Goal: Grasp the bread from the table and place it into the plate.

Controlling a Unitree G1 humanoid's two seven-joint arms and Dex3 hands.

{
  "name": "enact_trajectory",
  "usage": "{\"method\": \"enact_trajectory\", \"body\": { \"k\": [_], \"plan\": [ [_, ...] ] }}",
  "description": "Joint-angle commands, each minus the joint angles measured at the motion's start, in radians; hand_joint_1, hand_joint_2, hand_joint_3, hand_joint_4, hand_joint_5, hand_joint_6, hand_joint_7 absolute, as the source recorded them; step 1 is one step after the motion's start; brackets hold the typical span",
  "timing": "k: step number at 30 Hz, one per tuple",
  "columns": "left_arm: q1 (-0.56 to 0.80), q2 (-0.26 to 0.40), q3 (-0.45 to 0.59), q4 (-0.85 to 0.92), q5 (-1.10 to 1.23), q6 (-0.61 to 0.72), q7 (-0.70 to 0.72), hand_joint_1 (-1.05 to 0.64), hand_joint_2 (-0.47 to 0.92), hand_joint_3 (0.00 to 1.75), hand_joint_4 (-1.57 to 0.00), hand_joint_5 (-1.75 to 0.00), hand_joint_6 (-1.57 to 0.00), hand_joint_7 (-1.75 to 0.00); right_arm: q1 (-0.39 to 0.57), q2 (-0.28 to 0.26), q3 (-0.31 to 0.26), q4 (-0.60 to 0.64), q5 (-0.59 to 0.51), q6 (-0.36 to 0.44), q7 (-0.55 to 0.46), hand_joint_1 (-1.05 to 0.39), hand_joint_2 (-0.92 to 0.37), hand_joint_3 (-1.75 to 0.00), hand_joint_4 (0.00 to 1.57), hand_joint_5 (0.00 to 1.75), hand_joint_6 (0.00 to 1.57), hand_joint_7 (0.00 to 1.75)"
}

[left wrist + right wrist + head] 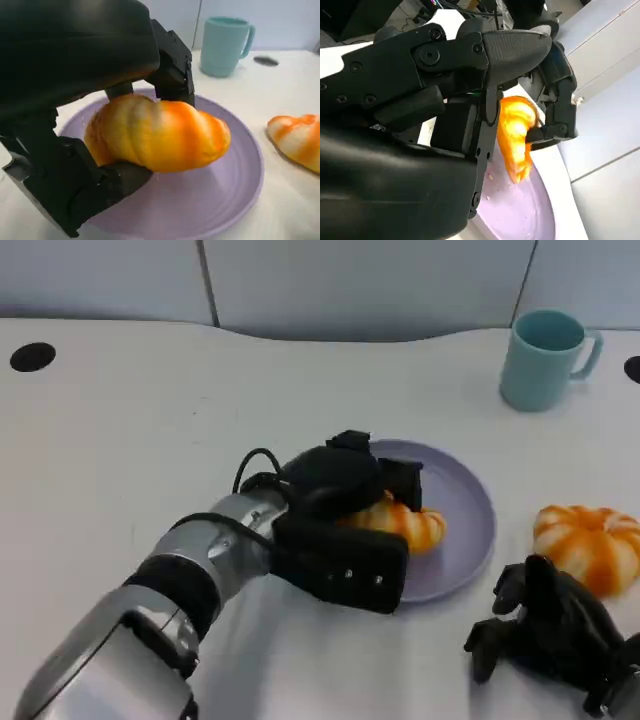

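Bread (408, 524) sits in the left hand (345, 530), fingers clamped round it, held over the middle of the plate (470, 510); from the wrist view it looks just off the surface, contact unclear. You want it lowered until it rests, then fingers opened wide before lifting clear. Second bread (590, 545) lies near the desk's right edge, by the right hand (545, 635), which rests with curled fingers, holding nothing. Cup (545, 358) stands toward the far right corner.
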Motion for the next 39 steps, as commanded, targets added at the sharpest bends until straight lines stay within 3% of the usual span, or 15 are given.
{"method": "enact_trajectory", "body": {
  "k": [1,5,7,9,17,23,29,33,39],
  "plan": [
    [-0.018,0.008,0.005,-0.010,-0.015,0.022,-0.091,-0.77,0.91,0.24,-0.01,-0.65,-0.02,-0.52,0.015,-0.011,0.004,0.004,-0.003,0.007,-0.010,-0.52,-0.92,-0.27,1.57,0.66,1.57,0.44],
    [-0.021,0.011,0.000,-0.020,-0.008,0.034,-0.111,-0.85,0.92,0.26,0.00,-0.40,0.00,-0.36,0.013,-0.013,0.006,0.011,-0.005,-0.003,-0.002,-0.52,-0.92,-0.28,1.57,0.67,1.57,0.44],
    [-0.023,0.015,-0.006,-0.026,0.000,0.047,-0.109,-0.91,0.92,0.30,0.00,-0.12,0.00,-0.21,0.009,-0.016,0.006,0.023,-0.008,-0.018,0.008,-0.52,-0.92,-0.30,1.57,0.66,1.57,0.43],
    [-0.024,0.017,-0.008,-0.031,0.003,0.054,-0.109,-0.94,0.92,0.33,0.00,-0.02,0.00,-0.10,0.006,-0.019,0.006,0.030,-0.009,-0.020,0.013,-0.53,-0.92,-0.30,1.57,0.66,1.57,0.43],
    [-0.024,0.044,0.004,-0.059,-0.003,0.047,-0.112,-0.99,0.92,0.37,0.00,0.00,0.00,0.00,-0.001,-0.021,0.006,0.043,-0.014,-0.032,0.009,-0.53,-0.92,-0.31,1.57,0.68,1.57,0.44],
    [-0.023,0.129,0.039,-0.181,-0.052,0.089,-0.280,-1.05,0.92,0.40,0.00,0.00,0.00,0.00,-0.019,-0.032,-0.001,0.073,-0.016,-0.038,0.003,-0.55,-0.92,-0.27,1.57,0.71,1.57,0.46],
    [-0.003,0.147,0.052,-0.247,-0.071,0.128,-0.339,-1.05,0.92,0.39,0.00,0.00,0.00,0.00,-0.023,-0.033,0.000,0.080,-0.016,-0.047,0.001,-0.55,-0.92,-0.27,1.57,0.72,1.57,0.47],
    [0.010,0.203,0.099,-0.333,-0.136,0.201,-0.477,-1.05,0.92,0.38,0.00,0.00,0.00,0.00,-0.038,-0.036,-0.004,0.108,-0.015,-0.061,0.009,-0.54,-0.92,-0.28,1.57,0.73,1.57,0.47],
    [0.039,0.224,0.113,-0.404,-0.155,0.236,-0.495,-1.05,0.92,0.40,0.00,0.00,0.00,0.00,-0.046,-0.039,-0.005,0.127,-0.019,-0.076,0.012,-0.53,-0.92,-0.30,1.57,0.72,1.57,0.46]
  ]
}}
